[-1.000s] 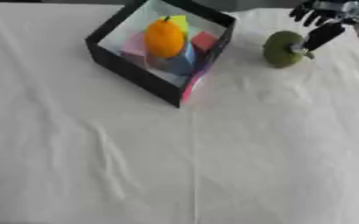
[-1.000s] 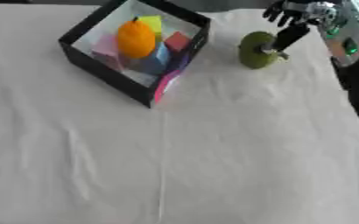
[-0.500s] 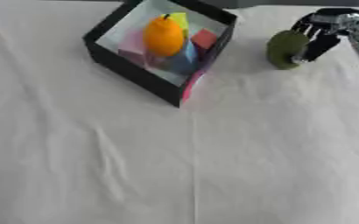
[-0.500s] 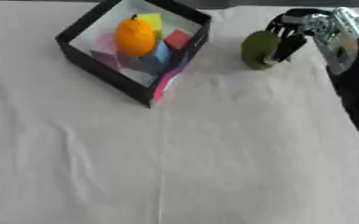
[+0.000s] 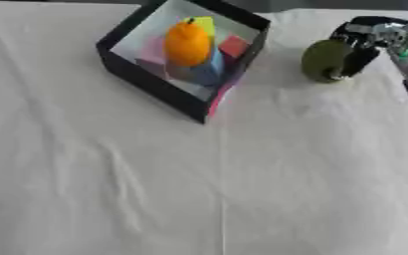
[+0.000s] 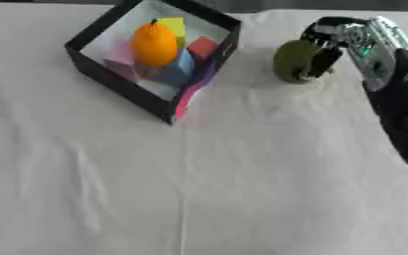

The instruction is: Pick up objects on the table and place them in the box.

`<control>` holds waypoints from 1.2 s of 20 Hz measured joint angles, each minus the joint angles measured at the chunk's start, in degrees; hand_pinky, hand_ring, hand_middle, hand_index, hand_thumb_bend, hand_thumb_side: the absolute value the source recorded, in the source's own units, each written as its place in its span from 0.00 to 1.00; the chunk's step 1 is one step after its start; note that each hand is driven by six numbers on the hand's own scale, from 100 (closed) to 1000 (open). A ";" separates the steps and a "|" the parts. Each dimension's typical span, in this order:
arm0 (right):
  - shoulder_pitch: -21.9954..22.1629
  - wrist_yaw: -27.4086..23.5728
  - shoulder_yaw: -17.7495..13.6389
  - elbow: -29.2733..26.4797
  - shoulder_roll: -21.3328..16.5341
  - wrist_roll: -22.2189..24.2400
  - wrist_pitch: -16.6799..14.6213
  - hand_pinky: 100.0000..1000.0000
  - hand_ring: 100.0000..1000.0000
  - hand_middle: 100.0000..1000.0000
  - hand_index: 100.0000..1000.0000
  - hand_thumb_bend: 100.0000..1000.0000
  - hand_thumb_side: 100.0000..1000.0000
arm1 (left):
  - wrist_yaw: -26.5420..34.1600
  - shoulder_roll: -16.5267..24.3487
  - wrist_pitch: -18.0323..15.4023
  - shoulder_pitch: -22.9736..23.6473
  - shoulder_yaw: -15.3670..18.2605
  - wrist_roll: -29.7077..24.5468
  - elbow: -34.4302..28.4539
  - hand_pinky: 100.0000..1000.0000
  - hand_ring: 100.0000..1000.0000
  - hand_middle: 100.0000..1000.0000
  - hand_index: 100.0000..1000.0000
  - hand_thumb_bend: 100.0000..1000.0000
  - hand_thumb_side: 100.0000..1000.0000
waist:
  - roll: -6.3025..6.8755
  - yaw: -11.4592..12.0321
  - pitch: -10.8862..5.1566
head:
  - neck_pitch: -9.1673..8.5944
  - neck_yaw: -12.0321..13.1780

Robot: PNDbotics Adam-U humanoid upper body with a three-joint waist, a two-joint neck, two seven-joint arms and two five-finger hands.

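Observation:
A dark green rounded fruit (image 5: pixel 323 59) rests on the white cloth at the upper right. My right hand (image 6: pixel 334 35) comes in from the right edge, and its black fingers (image 6: pixel 319 56) curl round the fruit's right side and top. Left of it stands the black box (image 5: pixel 151 84), set at an angle. It holds an orange (image 5: pixel 186 44) on top of coloured blocks: a yellow one (image 5: pixel 206 24), a red one (image 5: pixel 234 46) and a blue one (image 5: pixel 209 69). My left hand shows in no view.
A white cloth (image 5: pixel 199 189) with light creases covers the table. My dark right forearm (image 6: pixel 403 114) runs along the right edge. The box's near corner has a pink side panel (image 5: pixel 218 94).
My right hand has come down from above and behind the green fruit and curled its fingers round it. The fruit stays where it was on the cloth.

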 measured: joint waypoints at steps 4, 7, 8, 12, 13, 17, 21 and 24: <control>-0.54 -2.03 0.05 -2.28 -0.02 -2.21 0.20 0.79 0.63 0.43 0.59 0.26 0.00 | 0.00 0.00 0.00 0.02 -0.01 0.00 0.00 0.52 0.70 0.71 0.78 0.31 0.68 | -0.03 -0.29 -0.04 | 0.09 0.25; -1.27 -4.37 0.35 -5.25 -0.40 -3.22 0.50 0.78 0.61 0.42 0.57 0.25 0.00 | 0.00 0.00 0.00 0.09 -0.01 0.00 0.00 0.52 0.71 0.71 0.78 0.32 0.68 | -0.17 -0.47 -0.18 | 0.31 0.30; -1.56 -5.37 0.51 -6.71 -0.63 -3.45 0.64 0.78 0.61 0.42 0.57 0.25 0.00 | 0.00 0.00 0.00 0.10 -0.01 0.00 0.00 0.52 0.70 0.71 0.78 0.32 0.68 | -0.22 -0.48 -0.29 | 0.46 0.30; -2.87 -10.19 1.78 -14.27 -1.17 -3.94 1.45 0.77 0.60 0.42 0.58 0.25 0.00 | 0.00 0.00 -0.02 0.17 0.00 0.03 0.00 0.52 0.71 0.71 0.78 0.32 0.68 | -0.24 -0.56 -0.63 | 0.52 0.30; -3.41 -11.14 2.35 -16.22 -1.16 -3.82 1.76 0.77 0.60 0.43 0.58 0.25 0.00 | 0.00 0.00 -0.03 0.18 0.00 0.04 0.00 0.52 0.71 0.71 0.78 0.32 0.68 | -0.23 -0.54 -0.70 | 0.53 0.29; -6.03 -12.62 4.84 -21.62 1.46 -2.79 3.11 0.77 0.60 0.43 0.59 0.25 0.00 | 0.01 0.00 -0.04 0.17 0.00 0.04 0.00 0.52 0.71 0.71 0.78 0.32 0.67 | 0.02 -0.19 -1.23 | 0.55 0.15; -8.48 -10.03 6.86 -21.53 7.95 -2.76 3.83 0.77 0.61 0.44 0.59 0.25 0.00 | 0.27 -0.01 -0.14 -0.08 -0.13 -0.09 0.00 0.52 0.71 0.71 0.78 0.32 0.67 | 0.20 0.40 -1.34 | 0.56 -0.62; -8.78 -7.39 7.28 -19.44 11.26 -3.63 3.70 0.77 0.62 0.44 0.60 0.25 0.00 | 0.49 -0.07 -0.32 -0.76 -0.16 -0.25 0.00 0.53 0.71 0.71 0.78 0.33 0.66 | 0.33 0.93 -1.39 | 0.56 -1.23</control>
